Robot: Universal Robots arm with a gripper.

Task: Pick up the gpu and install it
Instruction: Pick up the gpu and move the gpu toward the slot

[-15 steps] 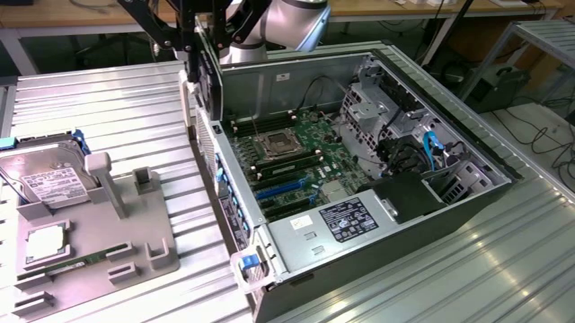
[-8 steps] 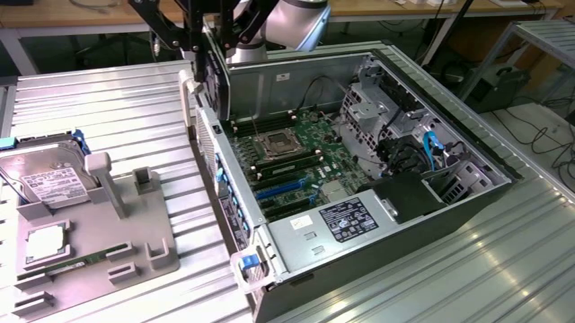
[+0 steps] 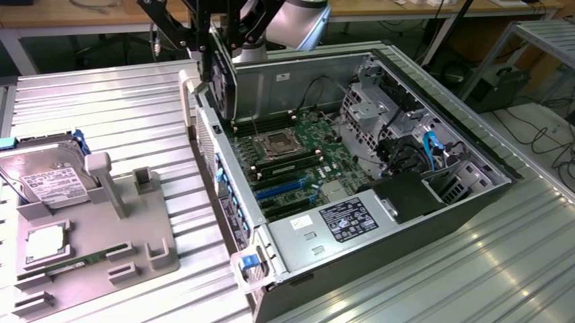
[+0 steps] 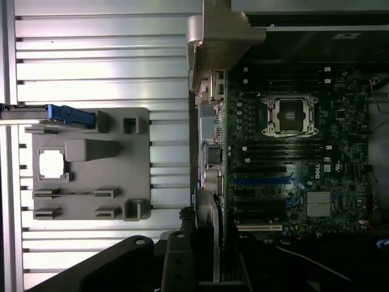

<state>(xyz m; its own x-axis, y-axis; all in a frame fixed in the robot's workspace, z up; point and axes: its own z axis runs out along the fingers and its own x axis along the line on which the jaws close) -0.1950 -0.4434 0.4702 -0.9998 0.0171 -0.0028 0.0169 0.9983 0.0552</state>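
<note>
one robot arm reaches over an open computer case [image 3: 297, 84]. its gripper [image 3: 215, 48] is pinched on the gpu [image 3: 225, 82], which hangs on edge by the case wall at the exterior view's left, above the motherboard [image 3: 306, 161] (the card's silver bracket shows in the wrist view). well apart, a grey tray [image 3: 134, 235] holds a hard drive [image 3: 54, 178].

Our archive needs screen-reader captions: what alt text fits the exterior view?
The robot's hand holds the gpu on edge above one side of an open computer case, its motherboard exposed. On the exterior view's left, a grey fixture on the ribbed metal table holds a hard drive.
</note>
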